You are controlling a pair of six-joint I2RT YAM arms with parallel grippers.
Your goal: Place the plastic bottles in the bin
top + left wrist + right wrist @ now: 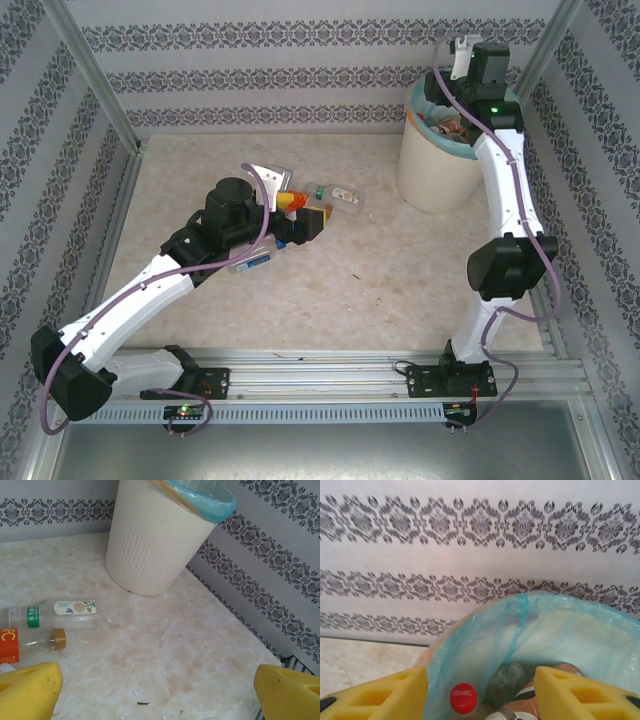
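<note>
The left gripper point(159, 692) is hovering wide open near two lying plastic bottles point(60, 614), probably light, slippery and crushable, best gripped mid-body.

Lab-type robot test cell; left arm point(130, 300) and right arm point(505, 200) bolted to aluminium rails point(320, 372) at the table's near edge; purple cables point(545, 290) run exposed; marble-look tabletop point(380, 290) boxed in by flat panels of patterned wallpaper point(300, 60) held on bare metal posts point(95, 75).
</note>
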